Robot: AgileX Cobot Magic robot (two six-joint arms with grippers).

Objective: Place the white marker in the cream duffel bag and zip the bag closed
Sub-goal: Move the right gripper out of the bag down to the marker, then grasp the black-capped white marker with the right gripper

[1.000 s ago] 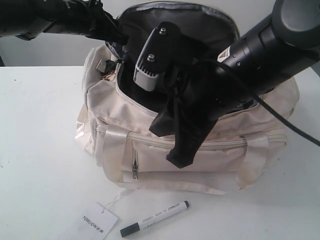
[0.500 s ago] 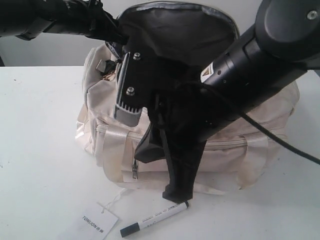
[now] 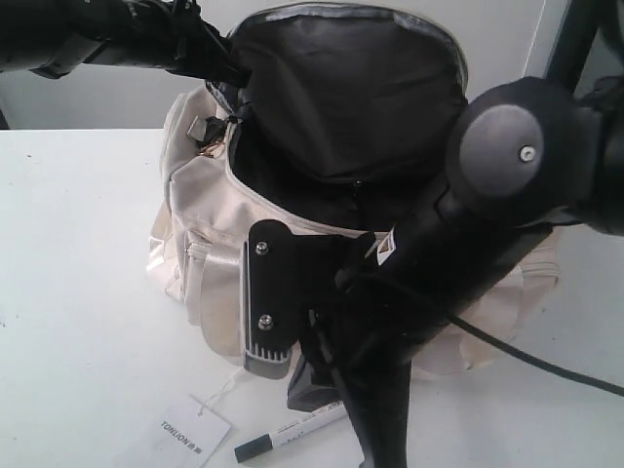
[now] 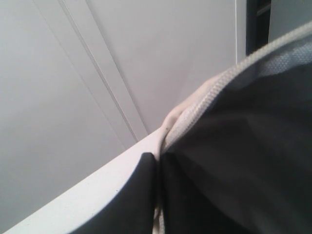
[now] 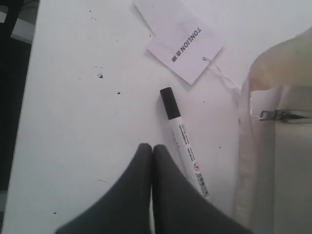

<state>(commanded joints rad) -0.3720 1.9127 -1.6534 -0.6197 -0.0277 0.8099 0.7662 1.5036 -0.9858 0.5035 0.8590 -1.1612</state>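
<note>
My right pincer (image 5: 152,148) is clenched with nothing in it, fingertips pressed together low over the table (image 5: 73,122). The white marker (image 5: 183,141) lies flat just beside those tips. Its dark cap points ahead of them toward the paper tag (image 5: 183,41), and the cream duffel bag (image 5: 287,170) sits close on the marker's far side.

Going down like this, I'd likely nudge the round barrel and roll it against or under the bag. I need to spread the jaws and shift over it first. Once they are open, the finger on the bag side could snag the fabric.

My left pincer (image 4: 158,163) looks clamped on the edge of the bag's flap, propping it up. If that slips, the mouth may fall shut.
</note>
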